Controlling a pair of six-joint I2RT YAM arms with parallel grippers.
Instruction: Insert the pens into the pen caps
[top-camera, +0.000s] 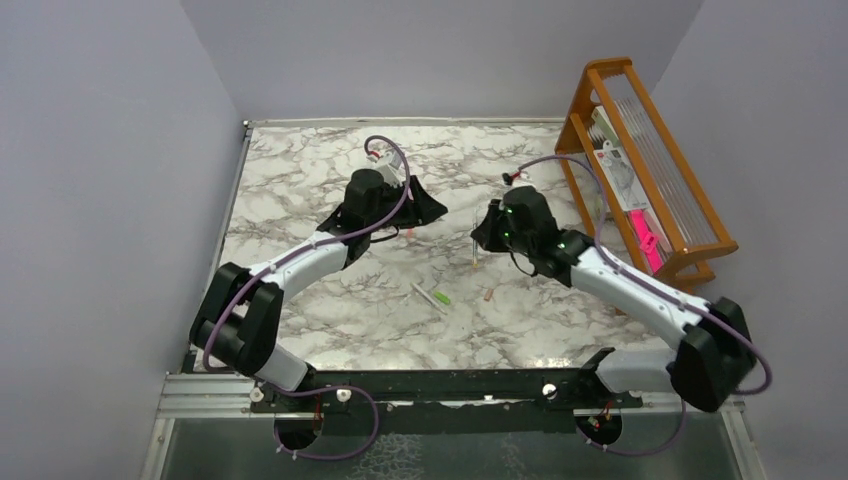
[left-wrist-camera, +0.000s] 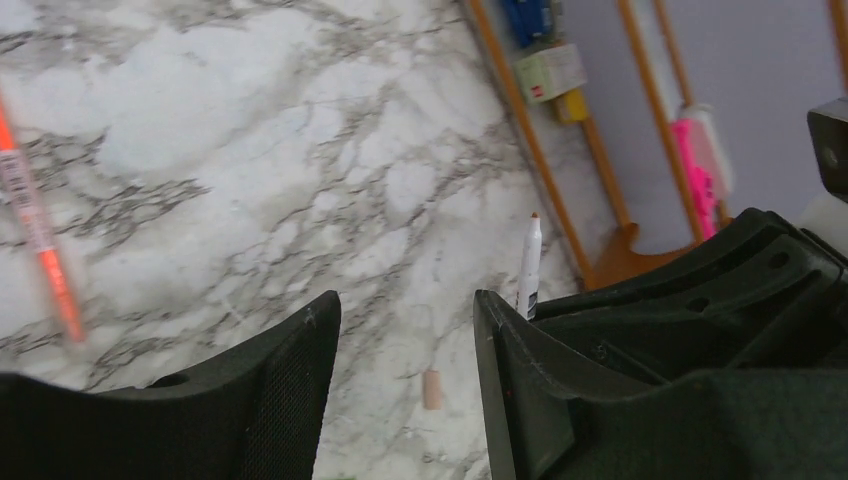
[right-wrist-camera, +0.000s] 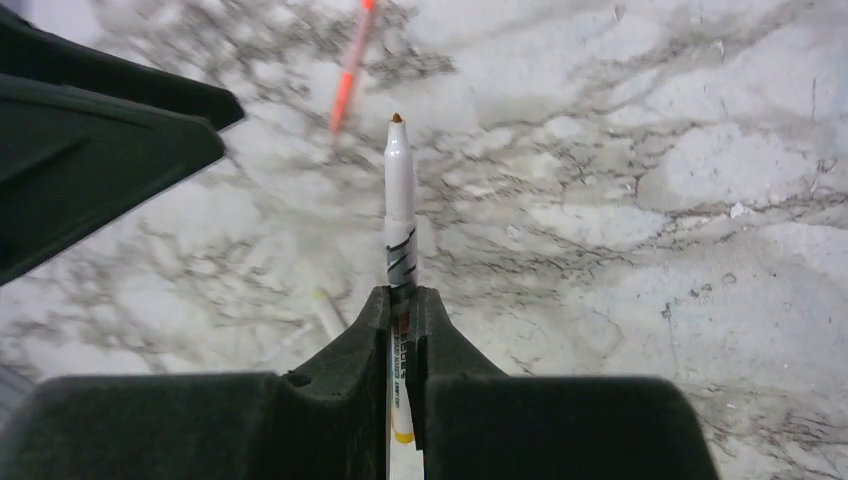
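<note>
The orange pen (left-wrist-camera: 40, 235) lies on the marble (left-wrist-camera: 200, 120) beside the left gripper (left-wrist-camera: 407, 305), whose jaws are spread with nothing between them. Toward the middle a whitish pen (top-camera: 426, 292) lies flat with a green cap (top-camera: 441, 298) beside it, not seated. A tan cap (left-wrist-camera: 432, 388) sits to its right, apart. The right gripper (right-wrist-camera: 403, 296) pinches a white pen (right-wrist-camera: 399, 190) around the middle of the barrel, with the tip free. I judge the pens light, stiff and smooth, apt to swivel in a pinch, so mid-barrel is the place to hold. The tan cap looks tiny and skiddy; I would take it across its sides, leaving the mouth open.
</note>
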